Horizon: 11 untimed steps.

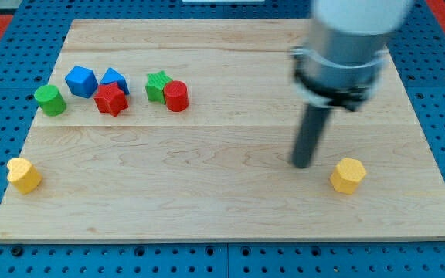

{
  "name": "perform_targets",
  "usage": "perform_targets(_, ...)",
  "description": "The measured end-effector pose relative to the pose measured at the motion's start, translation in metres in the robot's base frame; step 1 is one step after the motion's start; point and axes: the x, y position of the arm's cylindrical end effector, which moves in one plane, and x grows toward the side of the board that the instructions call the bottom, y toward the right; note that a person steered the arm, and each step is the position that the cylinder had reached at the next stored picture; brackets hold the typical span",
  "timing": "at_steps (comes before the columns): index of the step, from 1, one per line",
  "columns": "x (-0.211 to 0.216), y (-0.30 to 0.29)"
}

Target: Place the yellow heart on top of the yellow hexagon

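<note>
The yellow heart (24, 175) lies near the board's lower left corner. The yellow hexagon (348, 175) lies at the lower right. My tip (303, 164) moves over the board just left of the yellow hexagon, a short gap apart, and far to the right of the yellow heart. The rod rises from it to the arm's grey body at the view's top right.
A cluster sits at the upper left: a green cylinder (50, 100), a blue cube (81, 81), a second blue block (115, 79), a red star (111, 100), a green star (157, 85) and a red cylinder (176, 96). The wooden board (222, 201) lies on a blue perforated base.
</note>
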Motion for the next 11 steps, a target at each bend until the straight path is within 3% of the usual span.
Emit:
perform_targets(3,0.092,-0.368)
perform_targets(4,0.082,-0.368)
perform_targets(6,0.019,-0.357)
perform_targets(7,0.011,-0.318)
perform_targets(9,0.008,-0.141)
perform_targets(11,-0.015,-0.049)
